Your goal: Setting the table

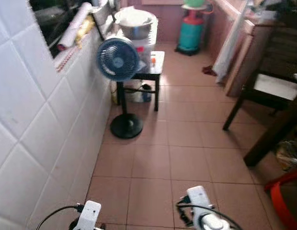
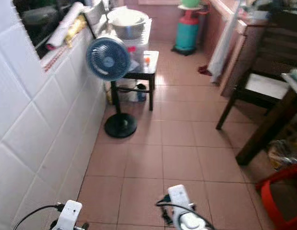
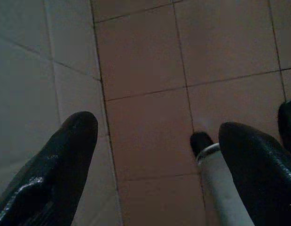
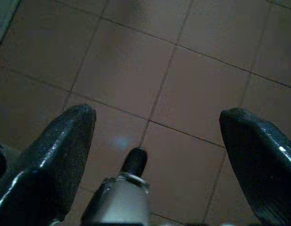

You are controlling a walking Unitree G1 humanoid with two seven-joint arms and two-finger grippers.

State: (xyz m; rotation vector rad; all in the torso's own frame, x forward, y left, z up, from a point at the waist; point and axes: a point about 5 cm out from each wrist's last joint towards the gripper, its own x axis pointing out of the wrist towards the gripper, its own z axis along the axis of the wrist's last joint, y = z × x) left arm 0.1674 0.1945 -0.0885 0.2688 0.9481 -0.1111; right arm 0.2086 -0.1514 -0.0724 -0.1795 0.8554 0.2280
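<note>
Two grippers hang low over the floor tiles (image 1: pixel 186 158), left gripper (image 3: pixel 157 136) and right gripper (image 4: pixel 157 122) both spread wide, grasping nothing; the dark table (image 1: pixel 278 129) stands well off to the right, beside a chair (image 1: pixel 263 81)

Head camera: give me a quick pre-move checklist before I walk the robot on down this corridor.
1. Tiled floor straight ahead free of obstacles: ok.
2. Blue pedestal fan stands by the white tiled wall on the left, its round base on the floor: not ok, steer right of it.
3. Dark wooden chair and a table leg narrow the right side: not ok, keep centred.
4. Left gripper open, holding nothing: ok.
5. Right gripper open, holding nothing: ok.
6. Tableware to fetch: cannot tell.
</note>
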